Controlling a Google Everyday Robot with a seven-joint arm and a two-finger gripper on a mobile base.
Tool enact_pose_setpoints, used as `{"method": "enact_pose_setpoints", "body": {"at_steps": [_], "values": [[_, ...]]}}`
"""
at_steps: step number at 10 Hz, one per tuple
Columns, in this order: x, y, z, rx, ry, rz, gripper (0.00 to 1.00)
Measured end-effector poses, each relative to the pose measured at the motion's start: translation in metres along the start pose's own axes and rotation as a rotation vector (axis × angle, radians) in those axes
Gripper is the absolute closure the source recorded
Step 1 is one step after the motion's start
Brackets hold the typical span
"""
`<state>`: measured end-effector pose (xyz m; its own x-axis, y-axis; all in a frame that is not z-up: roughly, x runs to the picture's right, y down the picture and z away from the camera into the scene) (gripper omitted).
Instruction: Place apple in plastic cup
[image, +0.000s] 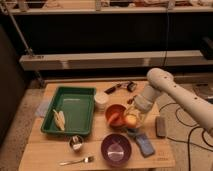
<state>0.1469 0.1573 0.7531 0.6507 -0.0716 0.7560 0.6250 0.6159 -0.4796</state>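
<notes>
The robot's white arm (175, 95) reaches in from the right over a wooden table (50, 147), its gripper (133, 119) lowered near the table's middle right. The apple (131, 120), yellow-orange with a reddish blush, sits below the fingers, which are part open. It is just beside the orange bowl (114, 114) and right at the plastic cup (133, 132), of which only a sliver of light blue shows beneath the fruit. Whether the apple touches the cup's rim cannot be told from here.

The step in hand looks like the release: the fruit is let go at the cup. The next move would call for a short, straight lift of the open gripper, clear of the apple and cup. With fruit and cup so close in width, there is little room for error; an off-centre lift could tip the cup or send the apple rolling toward the orange bowl or the flat blue block (145, 145) lying just in front.

Elsewhere on the table stand a green tray (70, 107), a white round container (101, 100), a purple bowl (116, 150) and a fork (77, 161), all well apart from the action.
</notes>
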Motion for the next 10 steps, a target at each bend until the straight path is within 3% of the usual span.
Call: {"method": "enact_pose_setpoints", "body": {"at_steps": [7, 10], "values": [[0.0005, 0.0011, 0.0000, -0.011, 0.007, -0.007, 0.38], [-0.0001, 0.0046, -0.0057, 0.007, -0.007, -0.024, 0.38]]}}
